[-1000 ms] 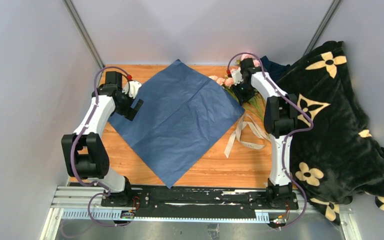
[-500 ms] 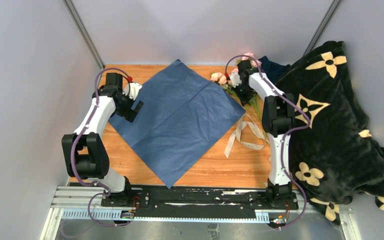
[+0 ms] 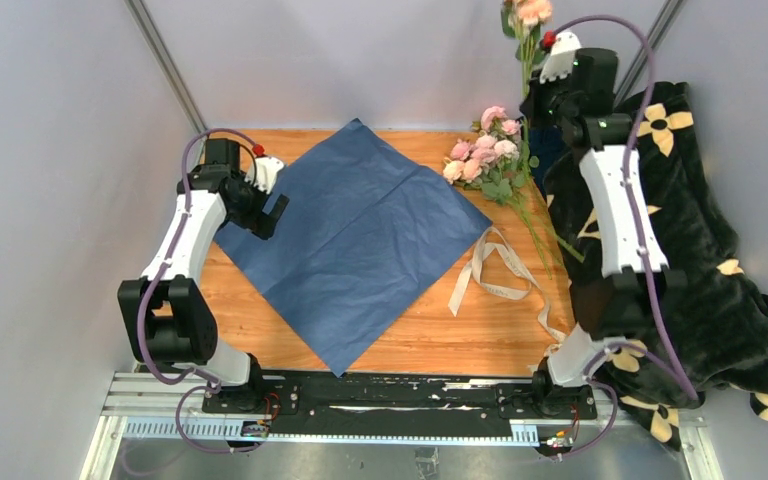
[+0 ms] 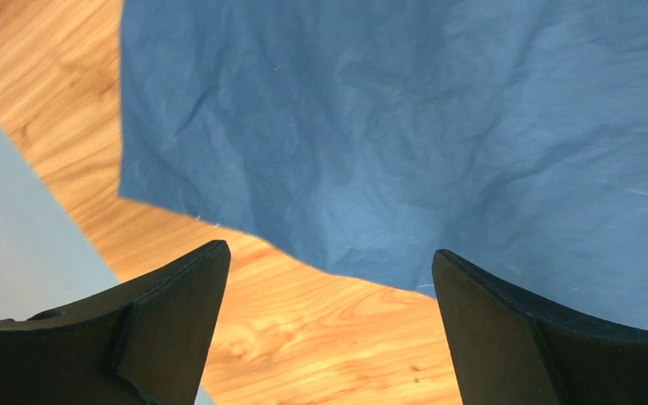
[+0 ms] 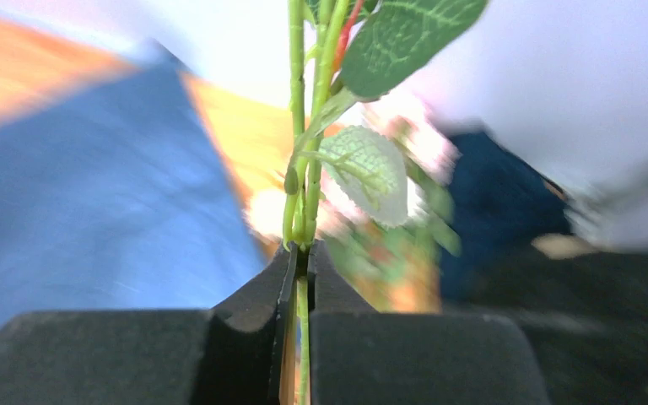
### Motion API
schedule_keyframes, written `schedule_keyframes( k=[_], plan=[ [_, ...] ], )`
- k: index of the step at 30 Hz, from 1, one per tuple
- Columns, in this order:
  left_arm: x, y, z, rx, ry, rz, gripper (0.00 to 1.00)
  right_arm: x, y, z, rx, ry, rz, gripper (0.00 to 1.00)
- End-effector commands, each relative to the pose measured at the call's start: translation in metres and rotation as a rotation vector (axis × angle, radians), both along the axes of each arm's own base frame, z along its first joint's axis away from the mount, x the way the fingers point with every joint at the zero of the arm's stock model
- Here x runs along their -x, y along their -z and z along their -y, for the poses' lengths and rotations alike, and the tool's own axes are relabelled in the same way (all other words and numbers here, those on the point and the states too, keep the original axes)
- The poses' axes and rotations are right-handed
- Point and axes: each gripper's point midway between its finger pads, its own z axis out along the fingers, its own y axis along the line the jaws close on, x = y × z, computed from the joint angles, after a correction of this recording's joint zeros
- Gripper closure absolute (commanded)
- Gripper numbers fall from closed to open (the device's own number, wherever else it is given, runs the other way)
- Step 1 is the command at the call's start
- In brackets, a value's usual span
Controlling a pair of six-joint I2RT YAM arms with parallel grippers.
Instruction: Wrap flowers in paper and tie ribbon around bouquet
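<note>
My right gripper (image 5: pixel 302 253) is closed tight on a sprig (image 5: pixel 304 169) of the flowers. Its thin, smooth green stems stand upright between my matte black fingers (image 5: pixel 245 312), with oval, veined leaves above them, one dark green and one pale. In the top view I hold this sprig high over the far right corner of the table (image 3: pixel 430 345), and small pale pink rose heads sit at its top. The rest of the flowers (image 3: pixel 485 160) lies on the wood at that corner, a loose bunch of round pink blooms and green leaves. Its long thin stems point toward the near right, and the blooms are just beside the right corner of the paper (image 3: pixel 350 235). The paper is a thin square sheet, slate blue face up, lying flat like a diamond, with soft fold lines and fine wrinkles. The ribbon (image 3: pixel 495 270), flat, narrow and cream, lies limp in loops on the wood between the paper and the stems. My left gripper (image 4: pixel 327 253) is wide open and grips nothing; its dark wedge-shaped fingers hover over the left corner of the paper and the glossy wood grain. A black plush blanket (image 3: pixel 680 260) with cream flower shapes is draped at the right.
</note>
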Motion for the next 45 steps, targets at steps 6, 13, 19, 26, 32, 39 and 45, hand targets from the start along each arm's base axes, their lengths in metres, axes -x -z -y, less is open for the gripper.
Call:
schedule_keyframes(
  k=[6,13,19,26,32,39,45],
  plan=[
    [0.015,-0.122,0.112,0.538,0.266,0.15,0.02,0.074,-0.096,-0.226,-0.737,-0.503,0.208,1.0],
    [0.039,-0.167,0.194,0.733,0.459,0.118,0.0,0.122,-0.088,-0.348,-0.965,-0.661,0.076,1.0],
    [0.021,-0.139,0.191,0.731,0.342,0.092,0.05,0.145,-0.084,-0.383,-1.044,-0.727,0.003,1.0],
    [0.017,-0.144,0.196,0.786,0.317,0.138,0.99,0.148,-0.066,-0.393,-1.013,-0.732,-0.043,1.0],
    [-0.001,-0.1,0.184,0.802,0.026,0.061,1.0,0.119,-0.013,-0.362,-0.688,-0.584,-0.132,0.58],
    [-0.02,-0.007,0.196,0.876,-0.284,-0.14,1.0,0.07,0.085,-0.214,-0.304,-0.192,-0.253,0.48],
    [-0.051,0.049,0.184,0.698,-0.407,-0.152,1.0,0.071,0.155,-0.101,-0.047,0.033,-0.459,0.59]
  ],
)
